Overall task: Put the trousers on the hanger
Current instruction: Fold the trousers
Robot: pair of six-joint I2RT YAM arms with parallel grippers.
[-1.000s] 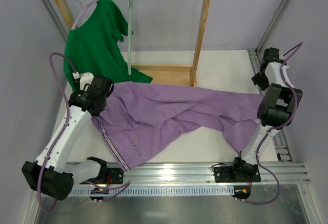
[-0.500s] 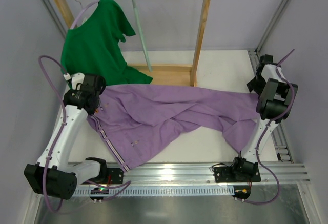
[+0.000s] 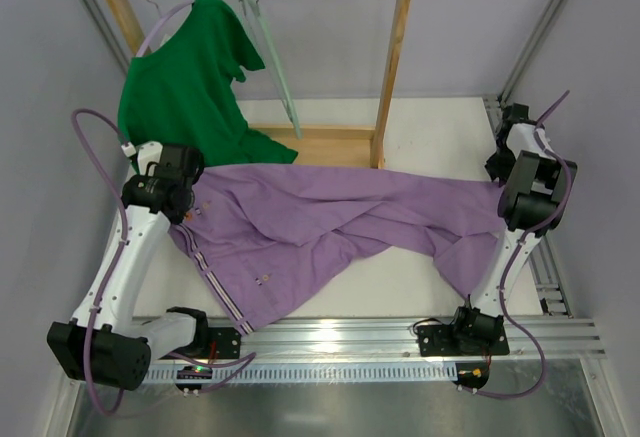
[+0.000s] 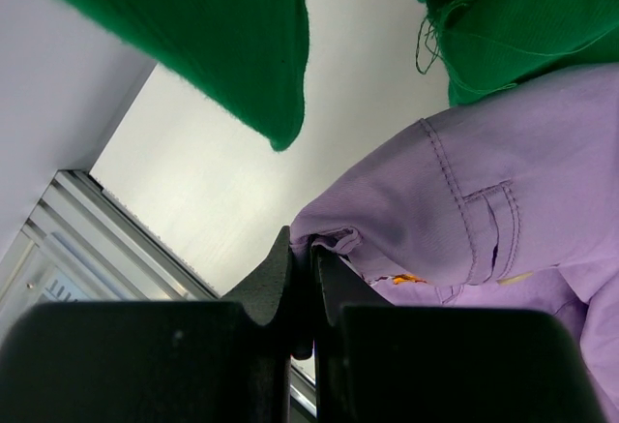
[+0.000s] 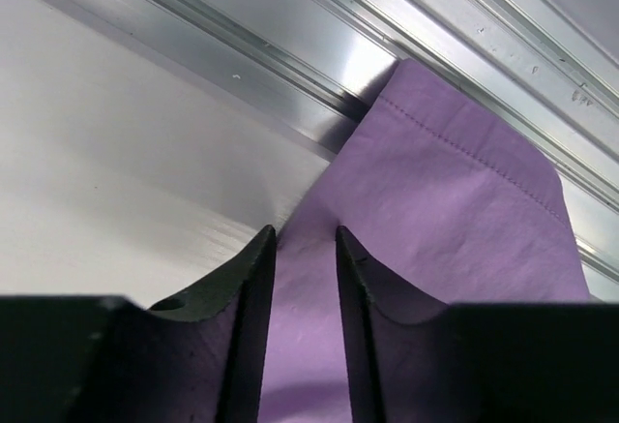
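The lilac trousers [image 3: 330, 222] lie spread across the table, waist at the left and one leg reaching right. My left gripper [image 3: 183, 213] is shut on the waistband edge; the left wrist view shows fabric [image 4: 503, 152] pinched between the fingers [image 4: 276, 283]. My right gripper [image 3: 507, 189] is closing on the leg end at the table's right edge, with lilac cloth [image 5: 455, 181] between its narrow-set fingers [image 5: 253, 278]. The pale grey-green hanger [image 3: 268, 57] hangs tilted on the wooden rail, apart from the trousers.
A dark green T-shirt [image 3: 185, 87] on a lavender hanger hangs at the rack's left, just above my left gripper, and shows in the left wrist view [image 4: 213, 26]. The wooden rack [image 3: 395, 67] stands at the back. Aluminium rails [image 3: 400, 332] edge the table front and right.
My left gripper has barely moved. My right arm has come down toward the table. The hanger's lower end has swung right.
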